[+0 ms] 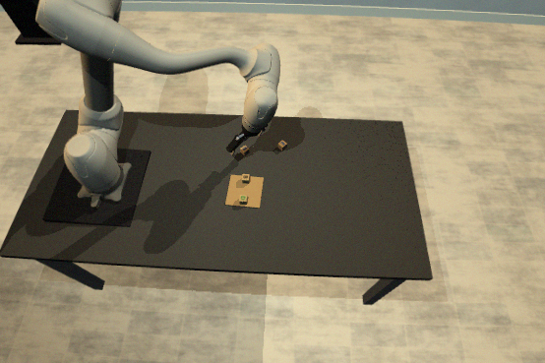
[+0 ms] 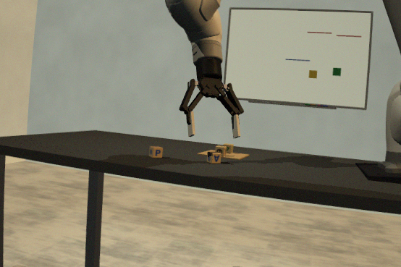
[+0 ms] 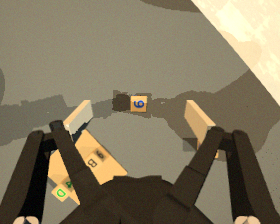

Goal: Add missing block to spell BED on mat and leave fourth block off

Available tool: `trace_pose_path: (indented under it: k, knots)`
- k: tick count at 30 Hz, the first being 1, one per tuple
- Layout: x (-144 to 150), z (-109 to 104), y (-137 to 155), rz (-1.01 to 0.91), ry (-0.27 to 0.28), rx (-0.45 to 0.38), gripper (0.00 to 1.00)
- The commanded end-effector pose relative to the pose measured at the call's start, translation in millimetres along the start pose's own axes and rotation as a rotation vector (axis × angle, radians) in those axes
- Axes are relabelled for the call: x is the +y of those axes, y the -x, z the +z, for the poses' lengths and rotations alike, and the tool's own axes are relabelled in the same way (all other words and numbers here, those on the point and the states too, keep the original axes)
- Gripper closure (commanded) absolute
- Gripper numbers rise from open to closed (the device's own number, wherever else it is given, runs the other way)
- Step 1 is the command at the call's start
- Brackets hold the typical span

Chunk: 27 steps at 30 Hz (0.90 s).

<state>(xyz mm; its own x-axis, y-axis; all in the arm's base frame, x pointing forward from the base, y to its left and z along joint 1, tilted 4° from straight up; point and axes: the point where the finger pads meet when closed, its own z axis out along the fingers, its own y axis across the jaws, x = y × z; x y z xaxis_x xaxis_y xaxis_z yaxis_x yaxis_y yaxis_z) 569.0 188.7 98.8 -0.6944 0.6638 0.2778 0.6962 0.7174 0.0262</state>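
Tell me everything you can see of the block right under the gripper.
The block is a small tan cube, wood by its look, with a blue 6 or 9 on top and a blue A on one side. It rests flat on the dark table, just off the mat. Only the table touches it; the open gripper hovers above, empty.
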Motion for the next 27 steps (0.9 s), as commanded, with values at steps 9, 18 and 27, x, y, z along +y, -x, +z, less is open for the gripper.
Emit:
trace_pose_path:
  k: [9, 18, 27]
  knots:
    - [0.0, -0.1, -0.1, 0.000, 0.000, 0.000, 0.00]
    - [0.0, -0.1, -0.1, 0.000, 0.000, 0.000, 0.00]
    - [0.0, -1.0, 0.5, 0.008, 0.000, -0.001, 0.00]
